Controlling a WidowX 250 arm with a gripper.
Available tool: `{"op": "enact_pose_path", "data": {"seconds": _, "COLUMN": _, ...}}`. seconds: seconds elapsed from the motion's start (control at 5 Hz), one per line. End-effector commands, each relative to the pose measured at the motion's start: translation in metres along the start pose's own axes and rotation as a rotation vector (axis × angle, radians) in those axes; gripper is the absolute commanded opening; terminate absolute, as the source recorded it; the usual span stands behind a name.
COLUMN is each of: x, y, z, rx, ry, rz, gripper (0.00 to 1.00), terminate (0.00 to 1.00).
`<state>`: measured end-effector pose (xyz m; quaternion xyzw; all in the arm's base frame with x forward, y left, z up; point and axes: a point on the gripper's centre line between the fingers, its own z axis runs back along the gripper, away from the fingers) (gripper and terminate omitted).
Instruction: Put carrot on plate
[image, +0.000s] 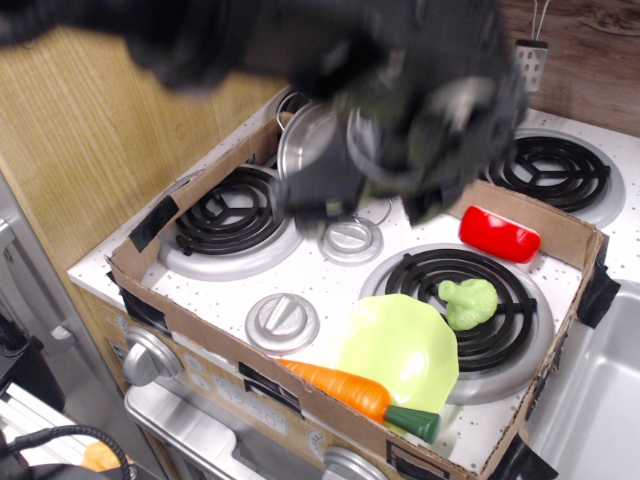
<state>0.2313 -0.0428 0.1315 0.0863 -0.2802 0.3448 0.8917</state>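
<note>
The orange carrot (345, 388) with its dark green stem end lies flat along the near edge of the light lime-green plate (402, 345), its tip pointing left over the cardboard wall. Part of it rests on the plate's front rim. My gripper (370, 190) is a dark, motion-blurred mass high above the stove's middle, well clear of the carrot and holding nothing I can see. Blur hides how its jaws stand.
A green broccoli toy (467, 301) sits on the front right burner beside the plate. A red toy (499, 233) lies at the back right by the cardboard wall (250, 375). A steel pot (310, 135) sits behind the gripper. Grey knobs (282, 322) stand left of the plate.
</note>
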Motion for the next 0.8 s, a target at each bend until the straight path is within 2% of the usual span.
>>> {"op": "enact_pose_path", "data": {"seconds": 0.0, "x": 0.0182, "y": -0.0077, "z": 0.0052, "rx": -0.024, "ry": -0.013, "rz": 0.014, "gripper": 1.00, "terminate": 0.00}}
{"op": "enact_pose_path", "data": {"seconds": 0.4, "x": 0.0182, "y": -0.0077, "z": 0.0052, "rx": -0.024, "ry": -0.013, "rz": 0.014, "gripper": 1.00, "terminate": 0.00}}
{"op": "enact_pose_path", "data": {"seconds": 0.6, "x": 0.0182, "y": -0.0077, "z": 0.0052, "rx": -0.024, "ry": -0.013, "rz": 0.014, "gripper": 1.00, "terminate": 1.00}}
